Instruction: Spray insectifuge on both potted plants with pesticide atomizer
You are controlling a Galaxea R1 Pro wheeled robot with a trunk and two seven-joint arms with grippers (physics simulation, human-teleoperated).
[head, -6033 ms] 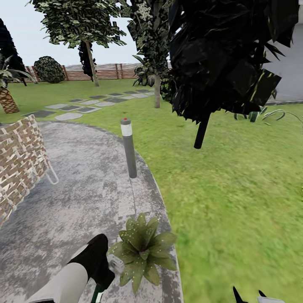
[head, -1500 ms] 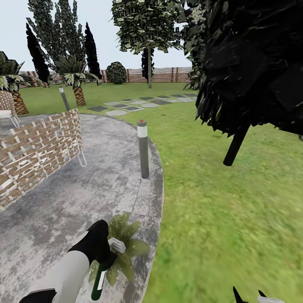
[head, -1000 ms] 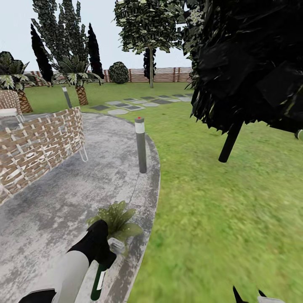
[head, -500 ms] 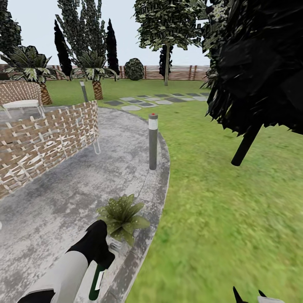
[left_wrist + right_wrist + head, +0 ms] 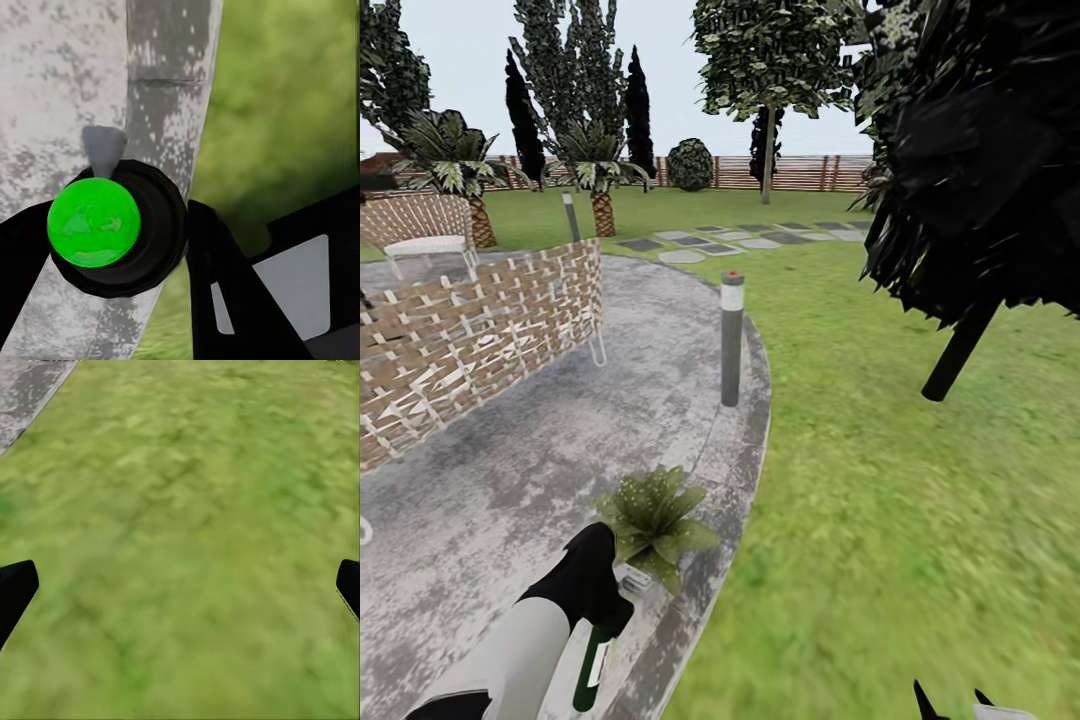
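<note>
Spraying looks to be the step in hand, judged from how the spray bottle is held with one plant in view.

Largest first: the lawn (image 5: 920, 500) is soft, blurred green grass running back to a slatted brown fence (image 5: 800, 172). Against it curves the round patio (image 5: 510, 450), mottled grey stone with a paler rim band. A dark, jagged-leaved tree (image 5: 980, 150) on a thin black trunk overhangs the grass, and a woven brown-and-white lattice seat (image 5: 470, 320) stands on the patio. A slim grey lamp post (image 5: 731, 340) with a white band and red cap stands upright at the patio edge.

Nearer, the potted plant (image 5: 655, 520) is a low rosette of pointed olive leaves with pale specks, sitting on the stone close to the rim. The left gripper (image 5: 600, 600), black above a white forearm, has its fingers pinching the spray bottle (image 5: 593, 668), a slim dark green body with a white label, its whitish head (image 5: 632, 580) clear of the leaves. In the left wrist view the bottle shows end-on as a bright green disc in a dark ring.

The right gripper (image 5: 180, 585) hangs over bare grass, fingers spread wide and holding nothing.

Next, the nozzle likely needs aiming squarely over the rosette; a second plant must then be found.
</note>
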